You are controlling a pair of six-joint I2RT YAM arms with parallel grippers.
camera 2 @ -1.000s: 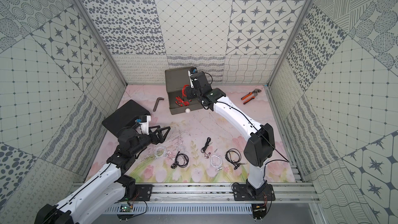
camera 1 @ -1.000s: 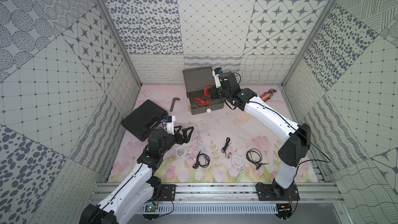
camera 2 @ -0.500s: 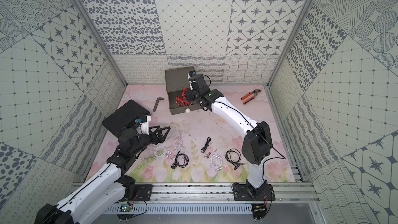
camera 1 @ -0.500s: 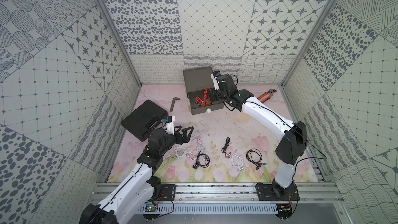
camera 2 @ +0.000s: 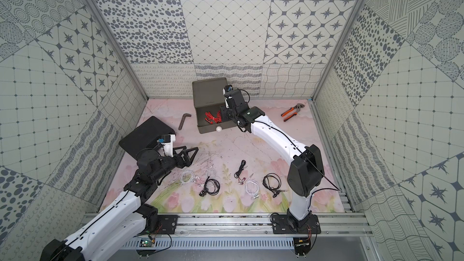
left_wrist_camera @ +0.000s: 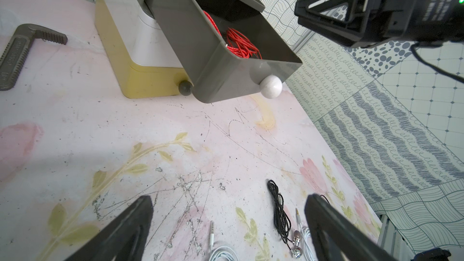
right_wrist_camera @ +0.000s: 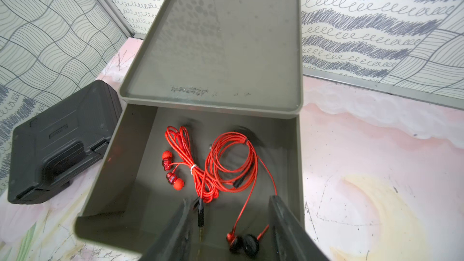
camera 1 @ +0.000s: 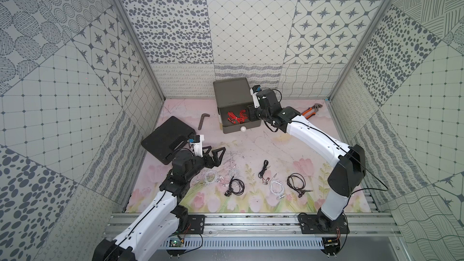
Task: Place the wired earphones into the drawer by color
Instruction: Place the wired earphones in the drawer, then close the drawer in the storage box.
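Note:
The drawer (camera 1: 228, 94) unit stands at the back of the mat with its grey top drawer (right_wrist_camera: 100, 189) pulled out. Two red wired earphones (right_wrist_camera: 226, 164) lie coiled inside it, also seen in a top view (camera 1: 236, 117). My right gripper (right_wrist_camera: 229, 199) hovers over the open drawer with its jaws apart, and red earbuds (right_wrist_camera: 242, 243) lie loose on the drawer floor between the fingers. Several white and black earphones lie on the front of the mat, among them a white coil (camera 1: 210, 177) and a black coil (camera 1: 237, 187). My left gripper (camera 1: 214, 153) stands open just behind them, holding nothing.
A flat black case (camera 1: 168, 141) lies at the left, just behind my left arm. A grey L-shaped metal tool (camera 1: 203, 120) lies left of the drawer unit. Orange-handled pliers (camera 1: 311, 110) lie at the back right. Patterned walls close in three sides.
My right gripper's jaws have parted over the top drawer, and the red earphones it held now lie loose inside. The left arm has not moved.

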